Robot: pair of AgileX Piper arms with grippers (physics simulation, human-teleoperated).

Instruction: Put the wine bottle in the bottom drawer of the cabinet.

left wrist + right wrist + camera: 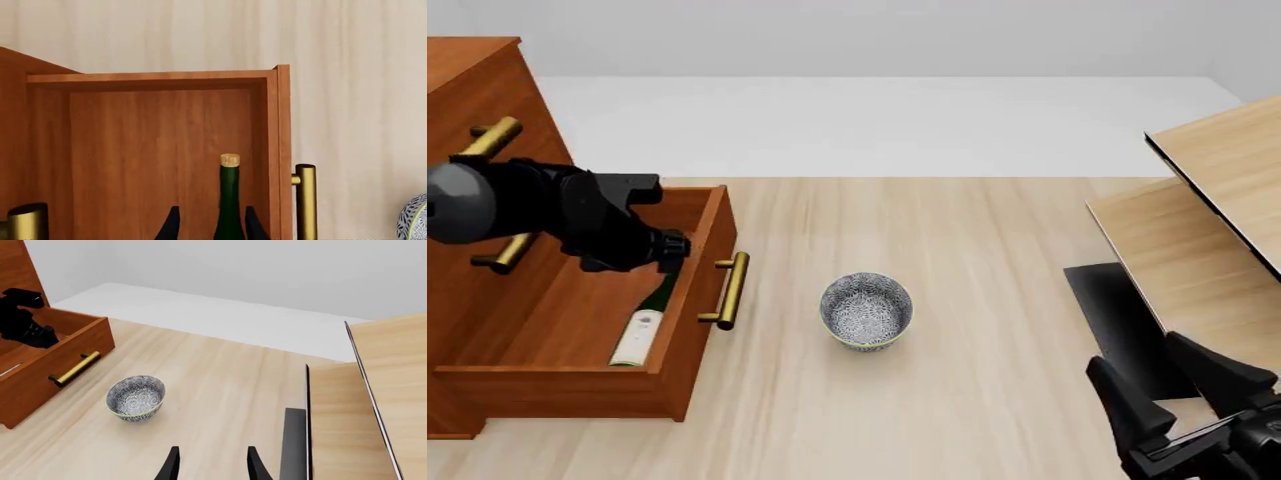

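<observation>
The reddish-brown cabinet point(467, 80) stands at the left with its bottom drawer point(694, 320) pulled out. The dark-green wine bottle point(638, 335) lies on the drawer floor, white label toward me, neck under my left gripper point(667, 255). In the left wrist view the bottle point(229, 200) with its tan cap lies between the fingers of the left gripper point(212, 225). The fingers are spread and stand apart from the glass, so the gripper is open. The drawer's inside point(153, 145) fills much of that view. My right gripper point(1181, 390) is open and empty at the near right, and also shows in its wrist view point(212, 465).
A blue-and-white patterned bowl point(866, 310) stands on the table right of the drawer's brass handle point(731, 290). Pale light-wood furniture with a black panel point(1194, 250) stands at the right, close to the right arm. Upper drawer handles point(487, 135) stick out above and below the left arm.
</observation>
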